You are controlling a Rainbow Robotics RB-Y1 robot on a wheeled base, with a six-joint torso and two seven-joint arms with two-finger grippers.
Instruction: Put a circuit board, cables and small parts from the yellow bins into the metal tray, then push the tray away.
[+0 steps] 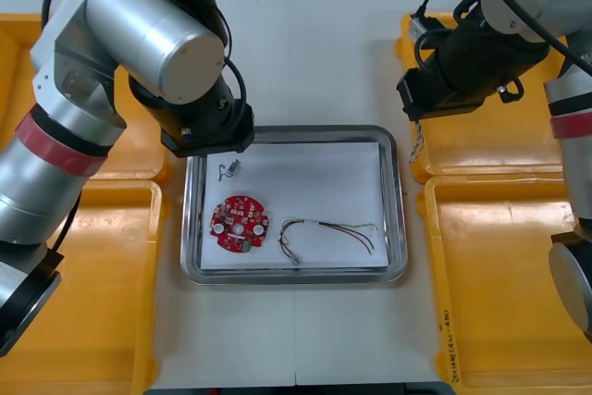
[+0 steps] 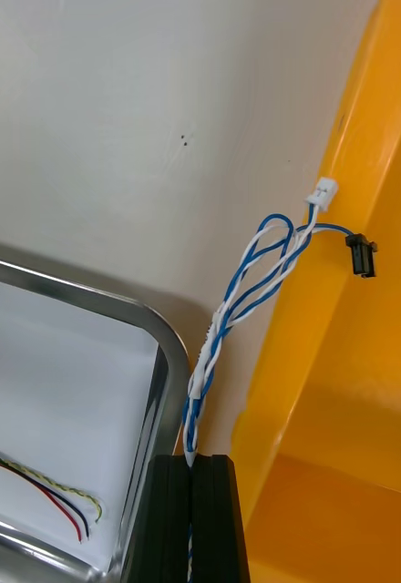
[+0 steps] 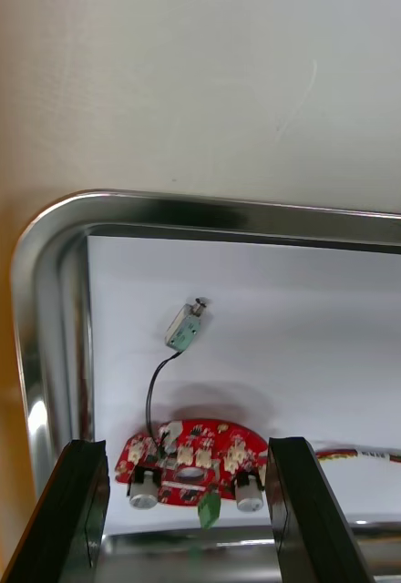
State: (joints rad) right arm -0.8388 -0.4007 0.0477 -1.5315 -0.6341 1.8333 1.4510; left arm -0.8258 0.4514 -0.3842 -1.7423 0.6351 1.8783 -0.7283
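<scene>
Four yellow bins (image 1: 499,275), one metal tray (image 1: 399,215). Before the left gripper (image 3: 184,446) — one circuit board (image 1: 239,224), one small metal part (image 3: 184,325), one red and yellow cable (image 1: 333,226). In the right gripper (image 2: 193,460) — one blue and white cable (image 2: 207,346).

A shiny metal tray (image 1: 400,201), white inside, lies between four yellow bins (image 1: 499,293), two at each side. In its near left part a round red circuit board (image 1: 239,224) lies flat. Just right of the board a red and yellow cable (image 1: 328,231) lies stretched out. Beyond the board lies a small metal part (image 1: 232,169); its thin black lead ends short of the board. A twisted blue and white cable (image 2: 246,301) hangs looped beside the tray's far right corner, pinched in the right end effector (image 2: 193,460).
</scene>
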